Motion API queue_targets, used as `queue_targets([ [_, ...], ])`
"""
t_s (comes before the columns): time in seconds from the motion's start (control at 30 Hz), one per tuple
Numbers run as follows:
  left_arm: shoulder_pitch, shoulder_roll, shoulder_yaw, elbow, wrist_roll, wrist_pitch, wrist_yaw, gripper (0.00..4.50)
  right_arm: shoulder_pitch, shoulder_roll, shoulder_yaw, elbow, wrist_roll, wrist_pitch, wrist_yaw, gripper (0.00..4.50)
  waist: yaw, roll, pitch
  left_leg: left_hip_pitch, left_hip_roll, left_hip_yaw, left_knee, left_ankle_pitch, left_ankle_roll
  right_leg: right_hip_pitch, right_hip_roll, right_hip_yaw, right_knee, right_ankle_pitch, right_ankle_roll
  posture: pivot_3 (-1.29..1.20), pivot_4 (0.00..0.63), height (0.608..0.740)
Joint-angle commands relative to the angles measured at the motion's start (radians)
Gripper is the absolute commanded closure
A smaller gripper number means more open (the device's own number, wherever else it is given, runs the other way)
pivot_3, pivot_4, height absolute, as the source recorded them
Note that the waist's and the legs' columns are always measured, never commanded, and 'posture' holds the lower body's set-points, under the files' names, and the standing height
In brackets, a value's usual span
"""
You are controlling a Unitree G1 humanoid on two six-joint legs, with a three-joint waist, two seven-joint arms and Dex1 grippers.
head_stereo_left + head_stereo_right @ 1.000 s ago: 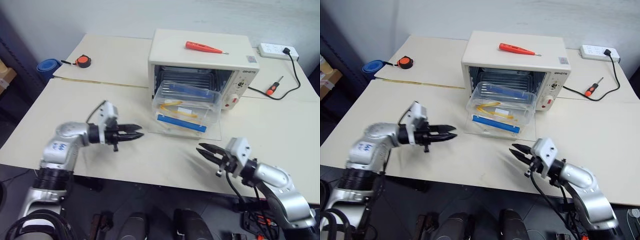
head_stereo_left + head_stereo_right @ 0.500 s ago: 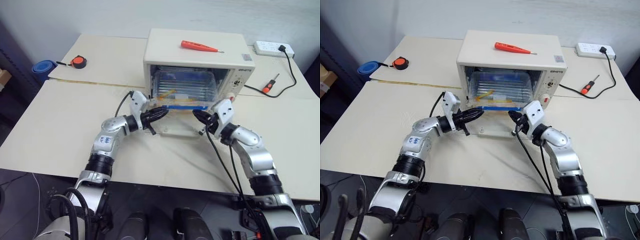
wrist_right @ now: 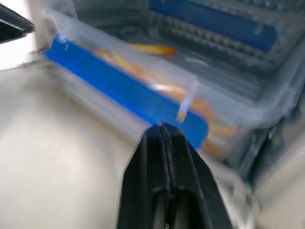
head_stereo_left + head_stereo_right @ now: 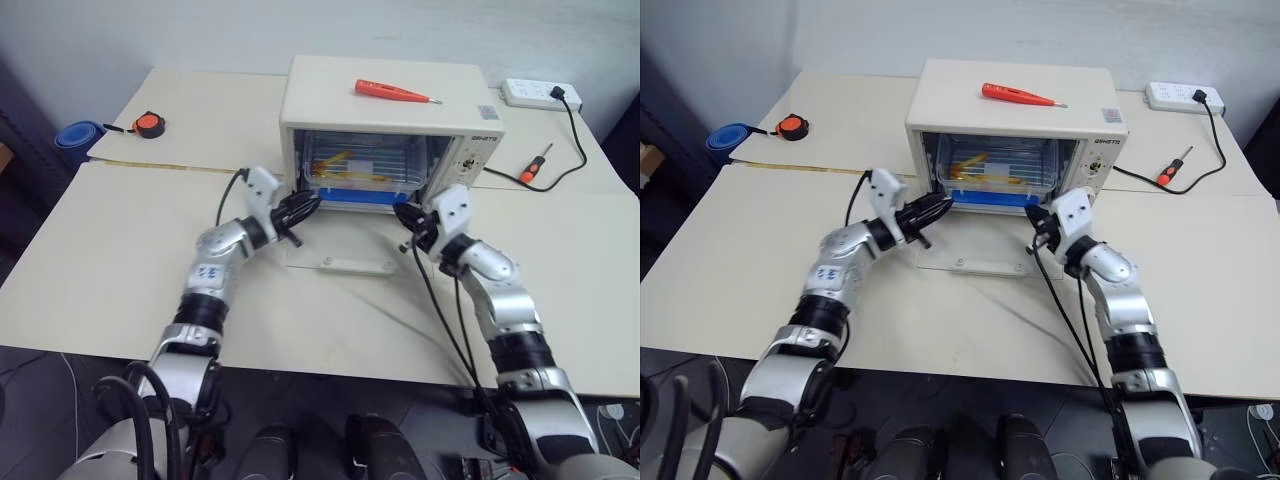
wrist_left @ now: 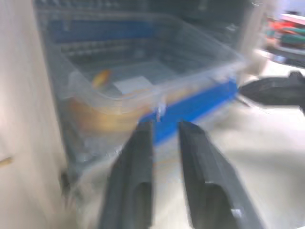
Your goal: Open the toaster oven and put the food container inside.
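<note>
We see the food container [image 4: 362, 172] inside the toaster oven [image 4: 390, 130], door down. Left gripper [image 4: 303, 205] fingers slightly apart at oven's front-left; right gripper [image 4: 405, 216] fingers together, tips on container's blue strip.

Cream toaster oven [image 4: 390, 100] door down, clear food container [image 4: 362, 172] inside

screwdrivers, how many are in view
2. A red screwdriver lies on top of the toaster oven; a smaller one with a red-and-black handle lies on the table to the oven's right, beside the black cable. Others could be hidden.
</note>
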Motion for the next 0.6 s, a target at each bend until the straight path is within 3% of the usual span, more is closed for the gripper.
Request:
queue_targets([
  [0.03, 0.058, 0.098, 0.033, -0.164, -0.073, 0.021, -0.154, 2.29, 0.066, -0.079, -0.081, -0.138, 0.072, 0.042, 0.066, 4.50, 0.001, 0.000, 0.000, 0.000, 0.000, 0.000, 0.000, 0.000, 0.000, 0.000, 0.000, 0.000, 0.000, 0.000, 0.000, 0.00, 0.150, 0.740],
  [0.17, 0.159, 0.278, 0.062, -0.312, -0.199, 0.121, -0.419, 1.05, 0.171, -0.206, -0.099, -0.008, 0.027, 0.001, 0.173, 4.50, 0.002, 0.000, 0.000, 0.003, 0.000, 0.000, 0.004, 0.000, 0.000, 0.005, -0.001, 0.000, -0.003, 0.000, 0.000, 0.00, 0.150, 0.740],
  [0.27, 0.183, 0.356, 0.068, -0.413, -0.292, 0.235, -0.523, 0.13, 0.177, -0.214, -0.070, 0.105, 0.010, -0.078, 0.243, 4.50, 0.001, 0.000, 0.000, 0.005, 0.000, -0.001, 0.002, 0.000, 0.001, 0.007, -0.001, 0.001, -0.007, 0.000, 0.000, 0.00, 0.150, 0.740],
  [0.43, 0.196, 0.387, 0.086, -0.513, -0.391, 0.346, -0.584, 0.03, 0.126, -0.140, -0.045, 0.198, 0.031, -0.164, 0.334, 4.50, -0.006, 0.001, 0.000, 0.005, 0.001, -0.001, 0.001, 0.000, 0.001, 0.006, -0.001, 0.001, -0.007, 0.000, 0.000, 0.00, 0.150, 0.740],
  [0.6, 0.243, 0.380, 0.115, -0.524, -0.385, 0.346, -0.550, 0.03, 0.066, -0.050, -0.083, 0.167, 0.112, -0.203, 0.361, 4.50, -0.022, 0.002, 0.001, 0.004, 0.001, -0.001, 0.000, 0.000, 0.000, 0.005, 0.000, 0.001, -0.006, 0.000, 0.000, 0.00, 0.150, 0.740],
])
